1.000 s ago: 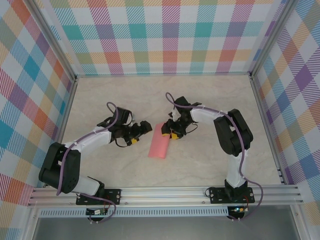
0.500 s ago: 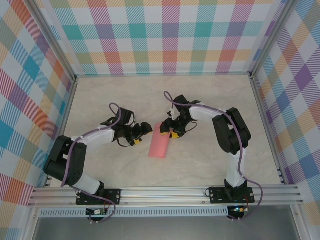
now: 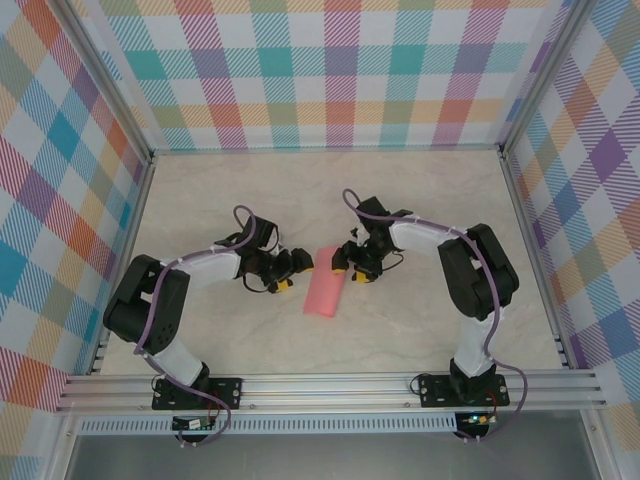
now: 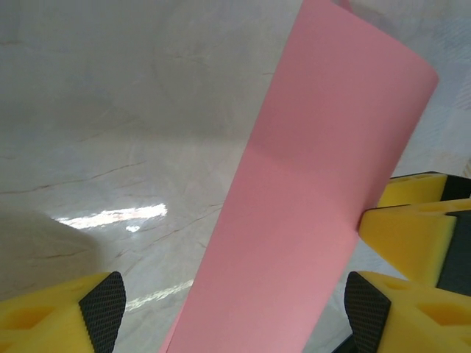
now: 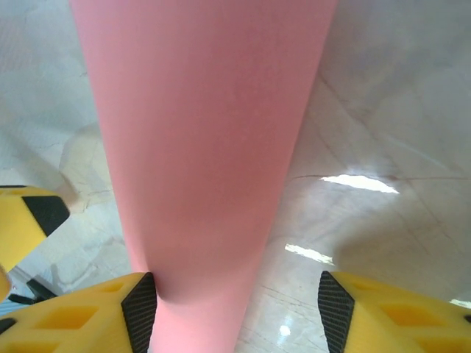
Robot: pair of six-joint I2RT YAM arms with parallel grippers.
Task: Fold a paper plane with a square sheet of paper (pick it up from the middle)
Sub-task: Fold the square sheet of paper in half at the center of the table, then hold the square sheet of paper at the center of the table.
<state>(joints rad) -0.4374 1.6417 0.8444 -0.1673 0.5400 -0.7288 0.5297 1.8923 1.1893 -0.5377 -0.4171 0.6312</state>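
While pink paper (image 3: 325, 293) lies on table (image 3: 250, 200) | left claw (image 3: 297, 272) spread around it — right claw (image 3: 350, 272) spread too

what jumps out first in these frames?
The folded pink paper, a narrow strip lying mid-table, is the one solid colour on the pale marbled table. The left gripper and right gripper flank its far end, both open. In each wrist view the paper runs between the yellow fingers. Loud plaid walls box it all in.
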